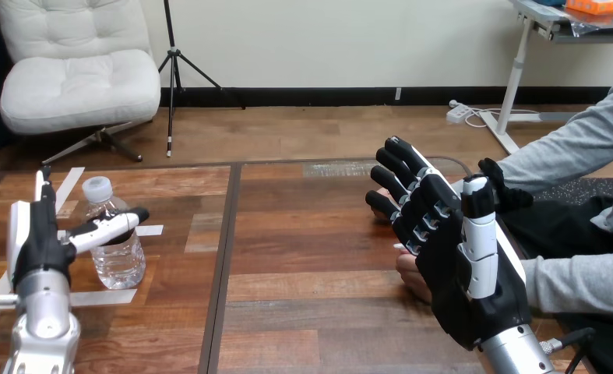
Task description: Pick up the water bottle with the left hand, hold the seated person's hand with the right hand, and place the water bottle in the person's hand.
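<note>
clear ribbed plastic water bottle (117, 251) stands near the wooden table's (311, 257) left edge, my left hand (40, 251) open beside it, thumb across its front. my right hand (463, 269), fingers straight, hangs over the person's hand (412, 279).

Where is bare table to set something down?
Free: middle of the wooden table, between the clear plastic water bottle and the black-and-white right hand. Crowded: left edge, left hand beside the bottle; right edge, right hand by the person's hand.
</note>
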Action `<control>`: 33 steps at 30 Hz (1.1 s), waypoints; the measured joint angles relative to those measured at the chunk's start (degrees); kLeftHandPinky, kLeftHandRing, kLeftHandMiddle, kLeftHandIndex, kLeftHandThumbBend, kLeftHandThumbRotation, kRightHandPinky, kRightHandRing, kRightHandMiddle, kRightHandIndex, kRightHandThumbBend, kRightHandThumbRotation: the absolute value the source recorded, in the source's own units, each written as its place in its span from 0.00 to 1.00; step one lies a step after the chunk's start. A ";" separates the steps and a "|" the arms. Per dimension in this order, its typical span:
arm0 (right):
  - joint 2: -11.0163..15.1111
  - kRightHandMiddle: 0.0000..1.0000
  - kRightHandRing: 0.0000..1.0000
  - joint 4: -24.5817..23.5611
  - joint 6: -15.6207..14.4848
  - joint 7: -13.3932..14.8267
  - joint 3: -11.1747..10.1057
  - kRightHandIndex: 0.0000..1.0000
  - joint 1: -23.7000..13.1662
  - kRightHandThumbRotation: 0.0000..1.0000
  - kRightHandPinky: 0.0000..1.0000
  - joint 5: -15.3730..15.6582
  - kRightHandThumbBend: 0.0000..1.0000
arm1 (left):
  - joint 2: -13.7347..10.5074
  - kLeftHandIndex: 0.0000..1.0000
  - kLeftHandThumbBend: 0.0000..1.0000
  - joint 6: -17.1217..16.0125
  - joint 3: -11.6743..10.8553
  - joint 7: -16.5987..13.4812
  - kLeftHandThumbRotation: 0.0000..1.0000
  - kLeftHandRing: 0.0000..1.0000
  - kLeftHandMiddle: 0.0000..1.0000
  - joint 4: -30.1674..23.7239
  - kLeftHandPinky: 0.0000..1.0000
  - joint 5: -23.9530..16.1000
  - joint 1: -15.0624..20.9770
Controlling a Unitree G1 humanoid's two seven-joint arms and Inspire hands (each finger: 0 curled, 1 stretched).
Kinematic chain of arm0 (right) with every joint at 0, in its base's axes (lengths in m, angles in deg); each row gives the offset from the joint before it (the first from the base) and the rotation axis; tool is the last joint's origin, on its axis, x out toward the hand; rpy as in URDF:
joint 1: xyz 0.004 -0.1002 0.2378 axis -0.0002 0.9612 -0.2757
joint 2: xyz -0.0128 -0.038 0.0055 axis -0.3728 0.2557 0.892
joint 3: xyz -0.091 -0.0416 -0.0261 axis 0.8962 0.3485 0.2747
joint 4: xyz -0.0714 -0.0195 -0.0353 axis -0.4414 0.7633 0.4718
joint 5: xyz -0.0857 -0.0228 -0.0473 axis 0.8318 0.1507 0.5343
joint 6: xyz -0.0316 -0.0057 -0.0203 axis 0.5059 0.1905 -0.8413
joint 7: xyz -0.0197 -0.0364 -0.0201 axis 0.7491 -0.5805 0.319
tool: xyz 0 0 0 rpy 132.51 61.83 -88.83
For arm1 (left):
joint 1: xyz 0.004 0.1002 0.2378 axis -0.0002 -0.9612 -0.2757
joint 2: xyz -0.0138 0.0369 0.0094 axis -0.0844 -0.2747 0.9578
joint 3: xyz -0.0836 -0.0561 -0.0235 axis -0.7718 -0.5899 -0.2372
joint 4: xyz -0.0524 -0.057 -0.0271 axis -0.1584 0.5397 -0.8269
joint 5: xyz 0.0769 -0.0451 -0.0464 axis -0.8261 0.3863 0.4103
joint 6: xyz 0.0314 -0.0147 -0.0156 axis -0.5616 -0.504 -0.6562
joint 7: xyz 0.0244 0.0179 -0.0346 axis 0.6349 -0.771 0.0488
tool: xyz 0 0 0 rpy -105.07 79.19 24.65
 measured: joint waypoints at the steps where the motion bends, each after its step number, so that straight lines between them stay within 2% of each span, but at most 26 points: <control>1: 0.00 0.95 0.96 0.00 0.00 0.00 0.00 0.93 0.00 1.00 0.93 0.00 0.73 | 0.00 1.00 0.96 0.08 0.03 0.10 0.21 0.98 1.00 0.33 0.92 0.00 0.30; 33: 0.01 0.95 0.96 0.00 -0.14 -0.37 -0.08 0.93 0.00 1.00 0.93 -0.06 0.73 | -0.04 1.00 0.99 2.66 1.82 2.07 0.23 0.99 1.00 9.43 0.91 -0.02 9.37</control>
